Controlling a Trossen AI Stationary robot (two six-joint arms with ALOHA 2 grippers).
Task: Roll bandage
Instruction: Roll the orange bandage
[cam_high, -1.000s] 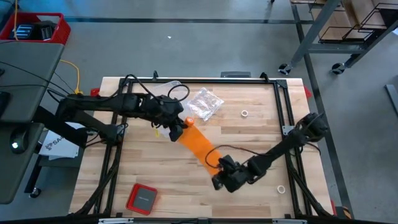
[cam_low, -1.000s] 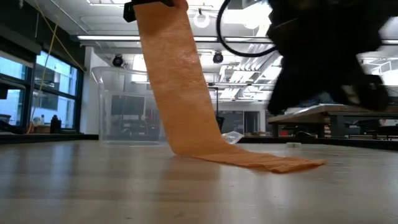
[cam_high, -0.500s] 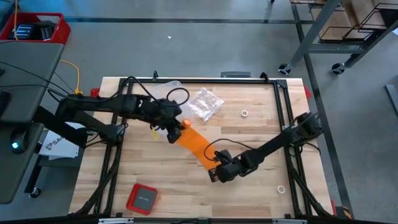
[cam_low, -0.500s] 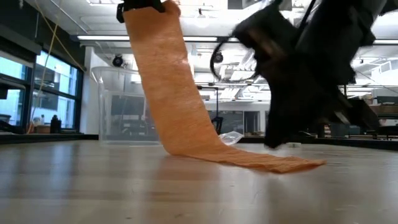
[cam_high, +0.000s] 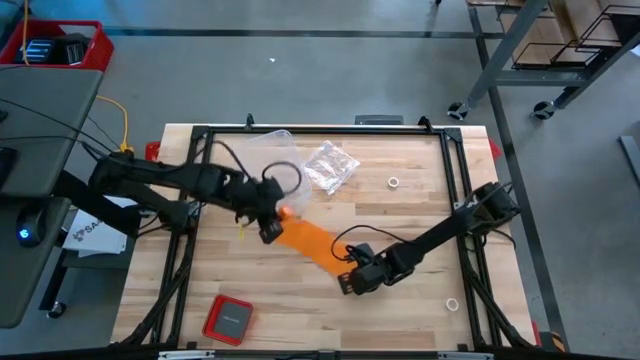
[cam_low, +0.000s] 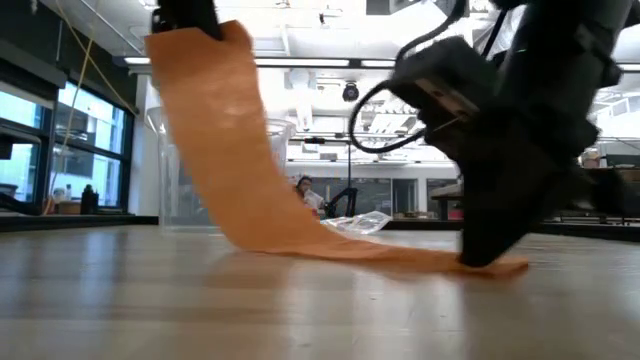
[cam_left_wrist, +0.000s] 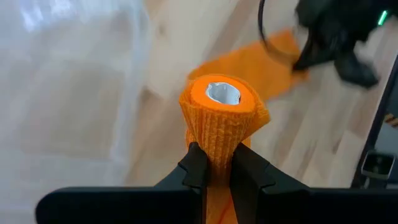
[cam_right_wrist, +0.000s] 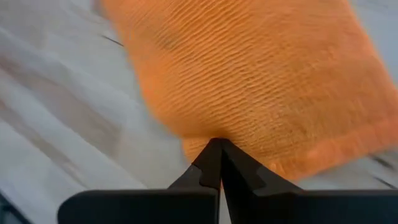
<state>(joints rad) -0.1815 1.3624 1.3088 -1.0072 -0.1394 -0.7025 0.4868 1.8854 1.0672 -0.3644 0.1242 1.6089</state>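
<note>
The bandage (cam_high: 310, 240) is a bright orange fabric strip. Its upper end is raised over the table's left middle, and it slopes down to lie flat toward the right (cam_low: 400, 255). My left gripper (cam_high: 268, 232) is shut on the raised end, which shows a small rolled tube with a pale core (cam_left_wrist: 219, 93). My right gripper (cam_high: 345, 284) is shut, its tips down on the strip's flat free end (cam_low: 490, 265). My left gripper pinches the bandage between its two fingers (cam_left_wrist: 198, 169) just below the small rolled end (cam_left_wrist: 217, 134), where the fabric is gathered. The gripper slants downward. The strip hangs from the hold in a slack curve, with its lower stretch on the table. My right gripper presses its shut fingertips (cam_right_wrist: 217, 152) down on the bandage's free end, near the end edge (cam_right_wrist: 249, 146). It comes from above, slanting down. That end lies flat on the table under the tips.
A crinkled clear plastic bag (cam_high: 330, 165) lies at the far middle and a clear container (cam_low: 190, 170) at the far left. A red square case (cam_high: 228, 320) sits near the front left. Small white rings (cam_high: 393, 183) (cam_high: 452, 303) lie on the right. A person shows far behind the table.
My left gripper has moved down and toward the table's left and near edges, carrying the bandage's raised end with it, so the strip now slopes lower. My right gripper has tipped steeper and come down onto the strip's free end, which has stayed in place.
</note>
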